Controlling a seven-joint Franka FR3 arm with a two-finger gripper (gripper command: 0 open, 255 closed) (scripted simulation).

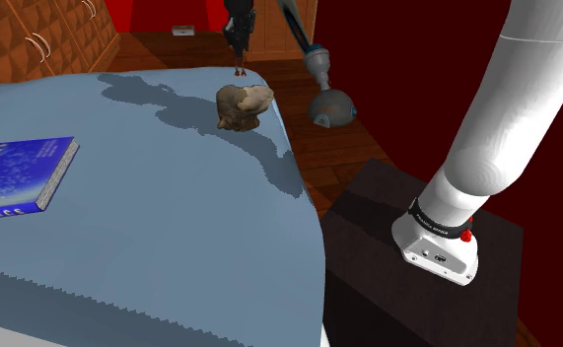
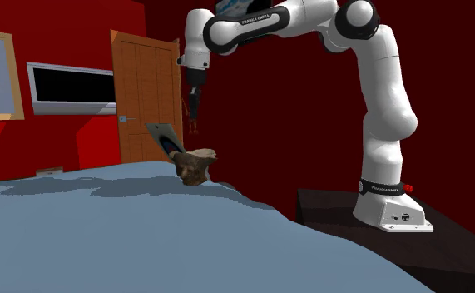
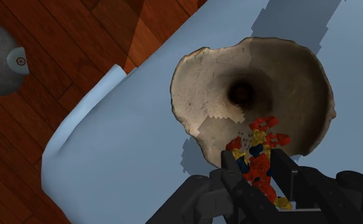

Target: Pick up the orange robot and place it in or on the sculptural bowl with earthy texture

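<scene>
Blue book (image 1: 18,177) lay on the bed (image 1: 171,256), well apart from the earthy bowl (image 3: 205,95) near the bed's edge. Grey round object (image 1: 330,108) sat on the wooden floor beside. Gripper (image 3: 257,164) hung above the bowl, clamped on the orange robot (image 3: 260,145), over the rim.

One bowl (image 1: 244,104), one toy robot (image 3: 257,153) — one book (image 1: 18,175)

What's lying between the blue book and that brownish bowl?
Nothing. In the shoulder view the blue cover between the book and the bowl is bare, apart from a shadow beside the bowl.
</scene>
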